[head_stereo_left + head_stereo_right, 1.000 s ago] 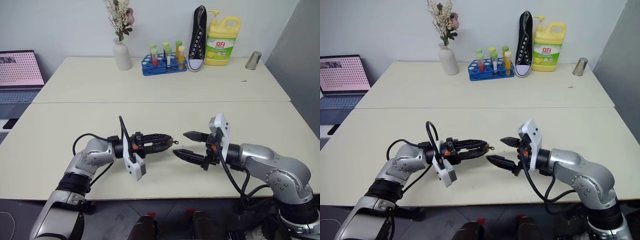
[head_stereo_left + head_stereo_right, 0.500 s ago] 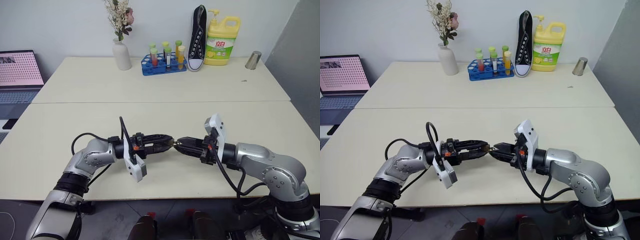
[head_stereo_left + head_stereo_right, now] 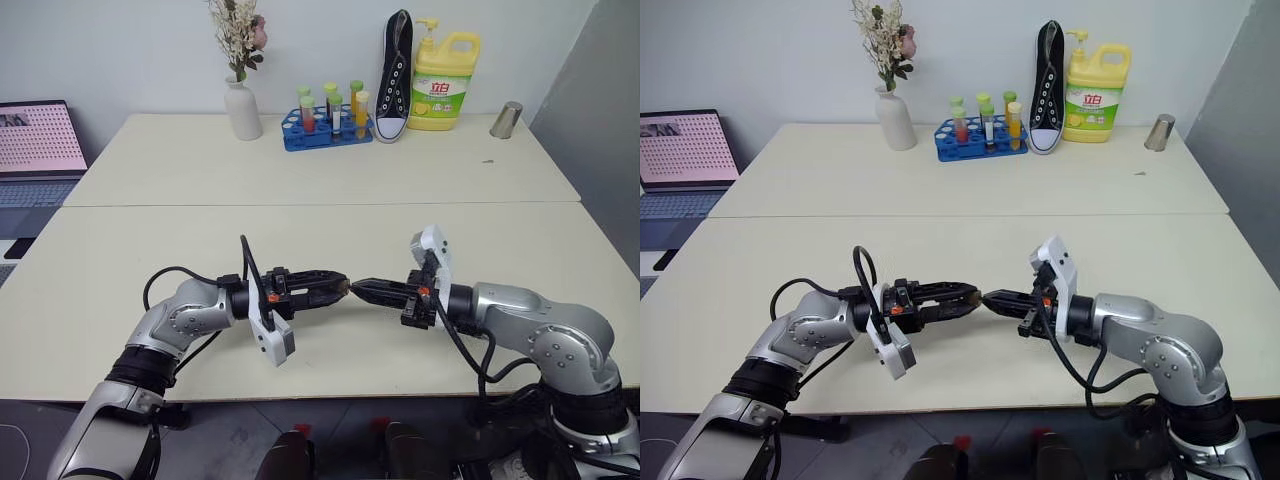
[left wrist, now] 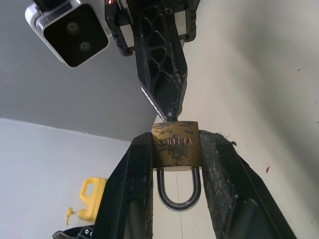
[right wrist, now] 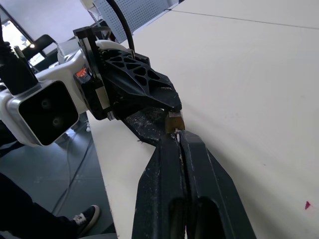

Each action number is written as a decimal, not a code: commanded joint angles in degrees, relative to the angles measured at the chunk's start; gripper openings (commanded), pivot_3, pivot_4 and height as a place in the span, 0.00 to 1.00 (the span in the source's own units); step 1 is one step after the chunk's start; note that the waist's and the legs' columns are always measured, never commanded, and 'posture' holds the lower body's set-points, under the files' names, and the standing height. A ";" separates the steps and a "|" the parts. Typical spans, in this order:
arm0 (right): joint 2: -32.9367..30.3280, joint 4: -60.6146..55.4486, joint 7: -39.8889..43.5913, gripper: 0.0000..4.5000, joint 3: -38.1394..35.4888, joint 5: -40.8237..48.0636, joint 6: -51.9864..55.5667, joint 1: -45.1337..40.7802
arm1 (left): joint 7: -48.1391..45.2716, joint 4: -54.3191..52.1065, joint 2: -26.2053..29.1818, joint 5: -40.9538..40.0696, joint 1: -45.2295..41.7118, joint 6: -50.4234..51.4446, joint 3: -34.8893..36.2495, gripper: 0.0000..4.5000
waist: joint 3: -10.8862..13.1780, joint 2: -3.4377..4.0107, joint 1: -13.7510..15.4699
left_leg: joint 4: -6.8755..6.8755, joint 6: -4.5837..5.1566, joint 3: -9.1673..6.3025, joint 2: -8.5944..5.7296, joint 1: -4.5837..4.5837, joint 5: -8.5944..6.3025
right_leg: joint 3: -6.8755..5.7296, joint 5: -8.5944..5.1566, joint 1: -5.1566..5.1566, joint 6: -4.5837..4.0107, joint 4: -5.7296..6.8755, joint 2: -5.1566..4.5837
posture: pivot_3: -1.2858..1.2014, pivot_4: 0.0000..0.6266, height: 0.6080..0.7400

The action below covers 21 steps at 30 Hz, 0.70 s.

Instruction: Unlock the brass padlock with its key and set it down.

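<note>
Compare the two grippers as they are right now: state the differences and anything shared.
The left gripper is shut on the brass padlock, its fingers kept apart by the body; the right gripper is shut, fingers together, tips at the padlock's end. The left points toward the right arm, the right toward the left. Both have black fingers, above the table.

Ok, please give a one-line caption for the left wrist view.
Left pincer grips the brass padlock; the shut right pincer meets its keyhole end.
</note>
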 commanded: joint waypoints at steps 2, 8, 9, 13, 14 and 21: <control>1.00 5.92 -4.22 0.00 -4.91 12.95 9.87 -5.20 | 2.38 -0.57 0.45 2.82 -1.31 -1.01 0.63 0.21 | 0.00 0.00 -0.03 | -0.04 0.00 0.00 0.00 0.01 0.00 | 0.00 0.00 0.00 0.00 0.00 0.00 | 0.52 0.24 1.00; 4.53 17.66 -17.14 0.00 -8.83 26.02 16.58 -10.64 | 5.53 0.34 0.55 6.89 -2.05 -2.13 0.87 0.21 | 0.00 0.01 -0.07 | -0.32 0.00 0.03 0.01 0.05 0.01 | 0.02 0.00 -0.05 -0.03 -0.01 0.00 | 0.52 0.24 1.00; 4.64 19.05 -19.18 0.00 -8.80 28.61 16.79 -10.91 | 5.99 0.53 0.62 7.20 -2.03 -1.95 0.80 0.21 | 0.00 0.01 -0.08 | -0.36 0.00 0.05 0.01 0.06 0.01 | 0.04 0.00 -0.08 -0.03 -0.02 0.00 | 0.52 0.24 1.00; 4.00 21.54 -25.96 0.00 -7.49 36.72 15.26 -11.14 | 7.52 0.86 0.89 8.38 -2.06 -1.93 0.60 0.21 | 0.01 0.02 -0.12 | -0.42 0.01 0.04 0.03 0.03 0.01 | 0.05 0.00 -0.09 -0.04 -0.10 -0.02 | 0.52 0.24 1.00; 3.83 22.00 -27.55 0.00 -7.04 38.68 14.51 -11.11 | 7.87 0.92 0.97 8.73 -2.07 -2.00 0.57 0.21 | 0.01 0.02 -0.13 | -0.42 0.01 0.04 0.03 0.02 0.01 | 0.06 0.00 -0.09 -0.04 -0.12 -0.03 | 0.52 0.24 1.00; 1.83 22.17 -33.96 0.00 -3.39 47.23 9.97 -10.53 | 9.90 0.94 1.37 10.23 -2.23 -2.12 0.40 0.21 | 0.01 0.02 -0.17 | -0.43 0.01 0.05 0.04 0.02 0.01 | 0.06 0.00 -0.09 -0.04 -0.15 -0.03 | 0.52 0.24 1.00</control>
